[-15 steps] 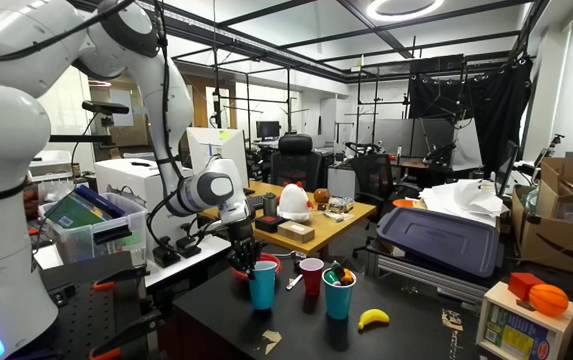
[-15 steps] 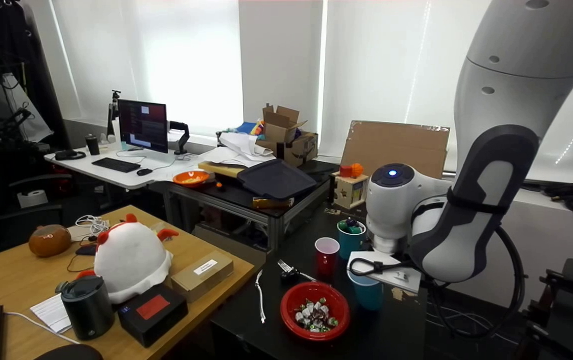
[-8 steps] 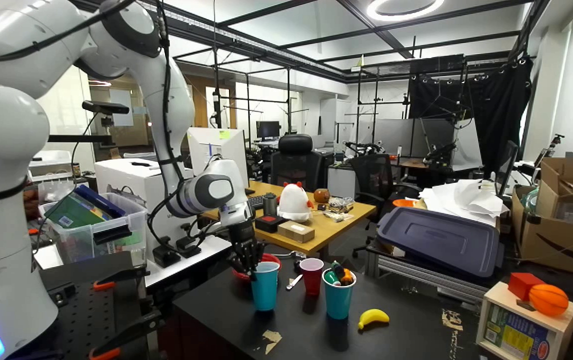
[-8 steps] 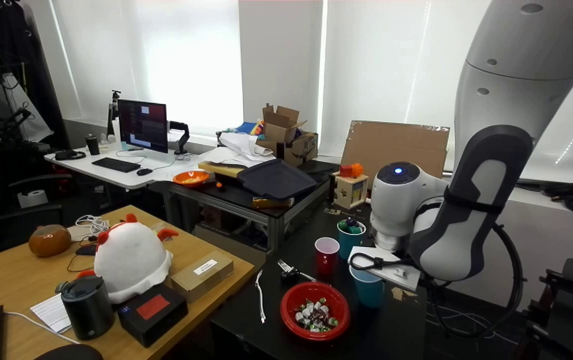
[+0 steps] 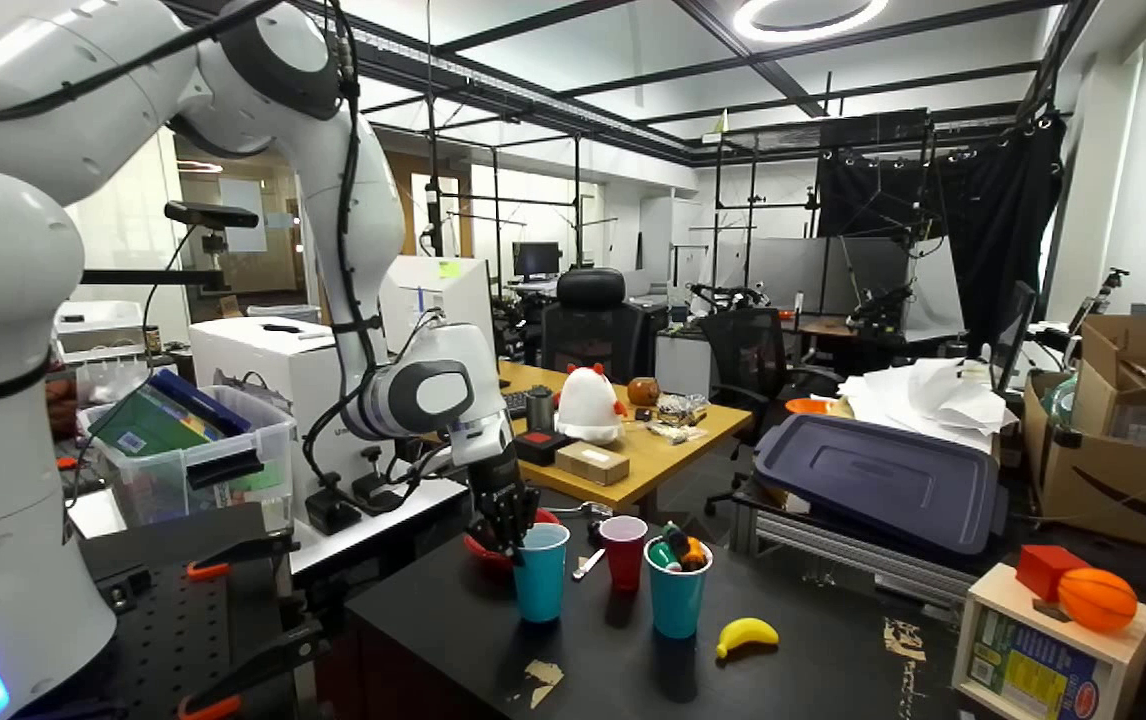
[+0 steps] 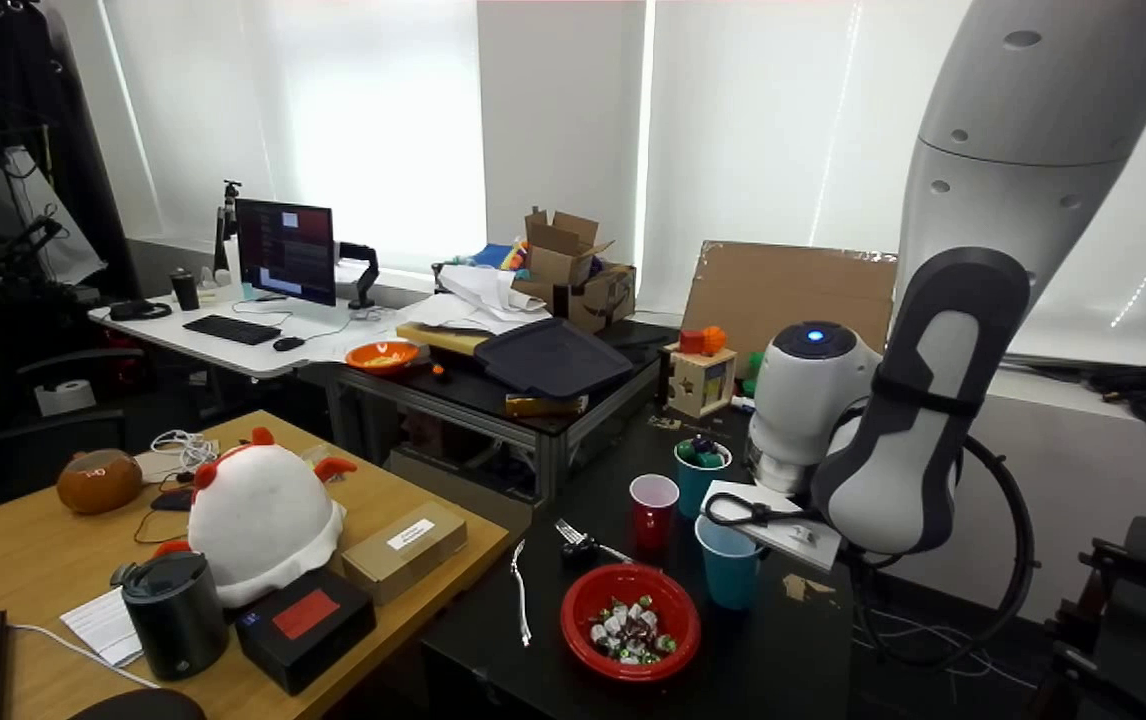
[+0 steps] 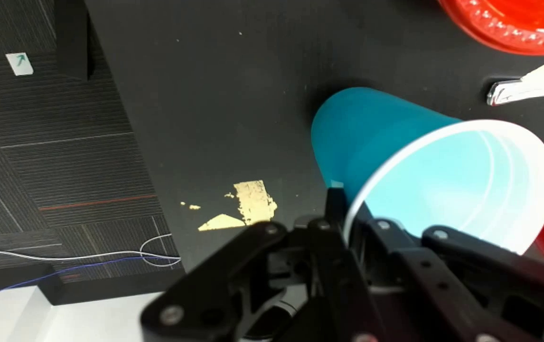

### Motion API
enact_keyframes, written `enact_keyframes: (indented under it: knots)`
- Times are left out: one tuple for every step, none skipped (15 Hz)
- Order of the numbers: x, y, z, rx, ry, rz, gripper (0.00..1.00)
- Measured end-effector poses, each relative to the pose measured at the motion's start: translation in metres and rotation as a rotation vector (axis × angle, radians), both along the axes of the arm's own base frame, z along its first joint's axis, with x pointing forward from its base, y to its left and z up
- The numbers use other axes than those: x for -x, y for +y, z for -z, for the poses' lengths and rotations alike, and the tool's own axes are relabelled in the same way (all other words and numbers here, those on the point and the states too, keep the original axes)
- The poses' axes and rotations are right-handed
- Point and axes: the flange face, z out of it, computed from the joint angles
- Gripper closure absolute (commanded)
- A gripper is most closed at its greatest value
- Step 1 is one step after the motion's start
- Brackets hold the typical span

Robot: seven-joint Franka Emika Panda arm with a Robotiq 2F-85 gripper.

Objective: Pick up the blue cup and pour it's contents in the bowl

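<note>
The light turquoise blue cup (image 5: 543,578) is nearly upright over the black table in both exterior views; whether its base touches I cannot tell. My gripper (image 7: 349,202) is shut on the cup's near rim, one finger inside and one outside. In the wrist view, the cup (image 7: 371,126) shows bare pale inner walls where visible. The red bowl (image 6: 581,622) sits beside the cup, with several wrapped candies (image 6: 630,632) lying in it. Part of the bowl (image 7: 504,40) shows at the wrist view's top right corner. A white board on the wrist covers my fingers in an exterior view.
The small red cup (image 5: 623,558) stands close by the held cup. Beyond it is a teal cup (image 5: 678,605) full of toys, then a yellow banana (image 5: 748,634). A fork (image 6: 573,532) lies past the bowl. The wooden box (image 5: 1043,640) is farther along.
The gripper and blue cup have shifted together a short way to the right in an exterior view, and the arm has followed. The bowl and other cups have stayed put.
</note>
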Motion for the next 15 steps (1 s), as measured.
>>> enact_keyframes:
  knots:
    - [0.0,-0.002,0.001,-0.009,-0.002,-0.001,0.99]
    - [0.0,-0.003,0.002,-0.017,-0.002,-0.003,0.99]
    - [0.001,-0.005,0.004,-0.026,0.0,-0.006,0.99]
    - [0.001,-0.006,0.005,-0.034,0.002,-0.01,0.97]
    - [0.0,-0.007,0.006,-0.042,0.003,-0.013,0.7]
    - [0.0,-0.008,0.007,-0.05,0.006,-0.017,0.68]
    - [0.0,-0.009,0.008,-0.057,0.007,-0.016,0.62]
    - [-0.001,-0.011,0.009,-0.062,0.01,-0.019,0.55]
    - [-0.001,-0.012,0.009,-0.064,0.012,-0.022,0.47]
    - [-0.001,-0.013,0.009,-0.065,0.012,-0.023,0.4]
    - [-0.002,-0.013,0.009,-0.065,0.013,-0.027,0.31]
    - [-0.002,-0.013,0.009,-0.064,0.012,-0.029,0.25]
    - [-0.004,-0.013,0.008,-0.063,0.011,-0.034,0.18]
    - [-0.007,-0.014,0.007,-0.061,0.007,-0.039,0.1]
    - [-0.01,-0.014,0.005,-0.058,0.002,-0.042,0.03]
